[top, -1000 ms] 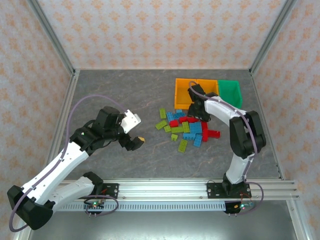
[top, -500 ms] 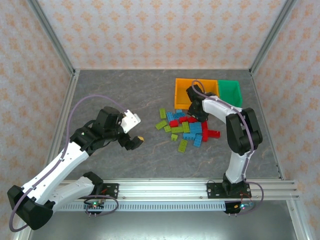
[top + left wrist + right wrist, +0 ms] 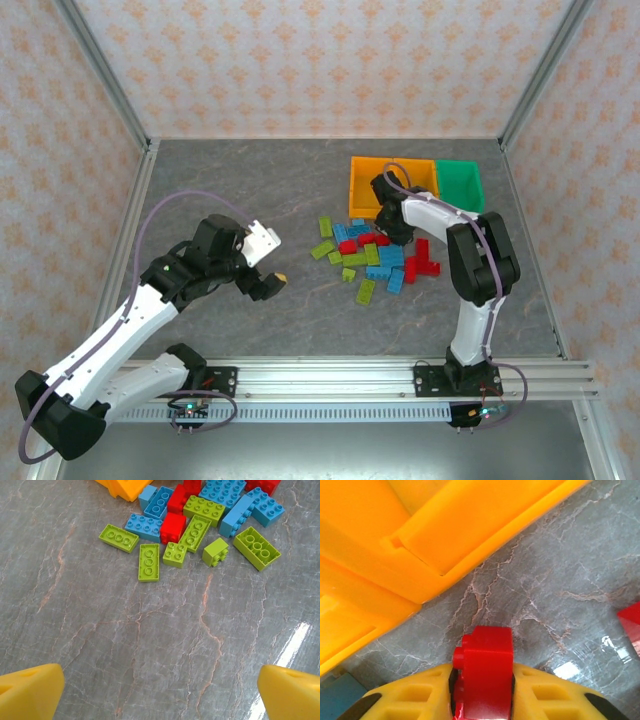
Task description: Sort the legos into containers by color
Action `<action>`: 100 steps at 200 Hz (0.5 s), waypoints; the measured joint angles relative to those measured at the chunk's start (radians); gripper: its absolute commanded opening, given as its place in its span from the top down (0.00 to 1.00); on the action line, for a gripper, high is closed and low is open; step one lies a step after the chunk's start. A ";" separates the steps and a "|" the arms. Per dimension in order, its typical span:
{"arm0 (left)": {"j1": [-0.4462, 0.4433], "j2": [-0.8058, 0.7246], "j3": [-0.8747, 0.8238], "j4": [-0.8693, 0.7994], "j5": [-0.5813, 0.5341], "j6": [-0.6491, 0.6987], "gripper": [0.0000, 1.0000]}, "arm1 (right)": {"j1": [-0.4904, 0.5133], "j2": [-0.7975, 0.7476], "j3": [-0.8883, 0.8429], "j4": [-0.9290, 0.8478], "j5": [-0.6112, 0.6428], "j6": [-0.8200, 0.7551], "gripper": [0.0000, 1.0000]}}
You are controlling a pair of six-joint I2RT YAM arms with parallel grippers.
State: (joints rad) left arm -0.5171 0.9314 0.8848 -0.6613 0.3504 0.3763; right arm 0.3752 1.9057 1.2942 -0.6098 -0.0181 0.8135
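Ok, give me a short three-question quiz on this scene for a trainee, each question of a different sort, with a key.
1. Multiple choice: which colour is the brick clamped in the right pincer? A lime green, B red, C light blue.
2. True or false: the left pincer is shut on a lego.
3. Fill in: of the loose legos on the table, those nearest the left pincer are ____ in colour.
Key: 1 B. 2 false, it is open and holds nothing. 3 lime green.
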 measured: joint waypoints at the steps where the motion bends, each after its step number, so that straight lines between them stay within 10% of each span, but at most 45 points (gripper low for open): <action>1: 0.000 -0.001 -0.001 0.000 0.000 0.000 0.00 | 0.000 -0.002 0.000 0.001 0.000 -0.002 0.75; 100: 0.000 -0.009 -0.010 0.000 -0.018 0.000 0.00 | -0.109 -0.457 -0.115 0.017 0.116 -0.059 0.75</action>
State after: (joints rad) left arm -0.5171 0.9226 0.8745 -0.6609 0.3321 0.3763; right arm 0.2661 1.4487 1.1790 -0.5930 0.0975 0.7547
